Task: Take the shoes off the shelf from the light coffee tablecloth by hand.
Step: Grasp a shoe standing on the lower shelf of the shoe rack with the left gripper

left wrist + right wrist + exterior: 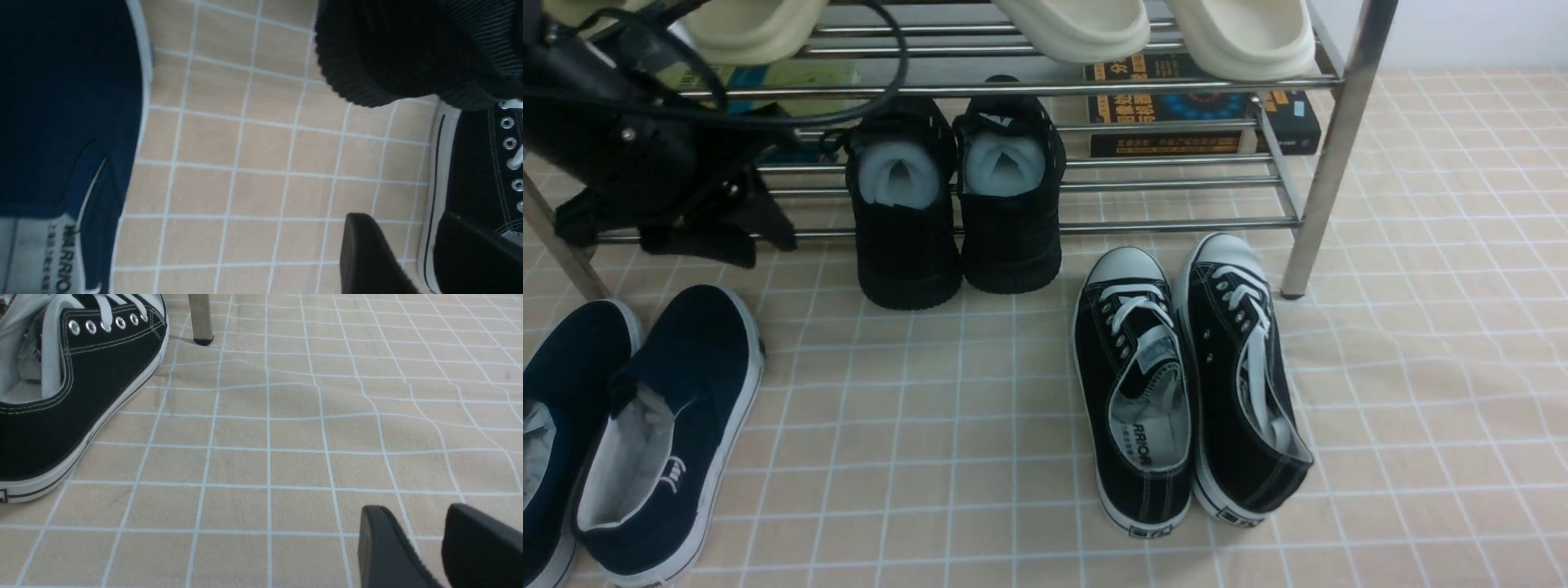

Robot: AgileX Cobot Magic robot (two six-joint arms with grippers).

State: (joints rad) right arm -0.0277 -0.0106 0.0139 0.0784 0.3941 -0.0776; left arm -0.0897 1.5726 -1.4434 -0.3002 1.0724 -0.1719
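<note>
Shoes [956,204] sit on the lower bars of the shelf [1176,224], heels toward the robot, long axes running front-to-back, just right of the nearer left gripper [416,261], which seems spread and empty like the right gripper [425,547] over the tablecloth [931,408].

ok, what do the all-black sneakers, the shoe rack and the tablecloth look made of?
All-black sneakers: likely knit fabric uppers, matte, with ribbed rubbery soles; fine ridges show in the left wrist view.
Shoe rack: metal tube, probably steel or chrome-plated; mirror-bright highlights.
Tablecloth: soft woven-looking fabric, matte beige with white grid; it wrinkles near the rack leg.
</note>
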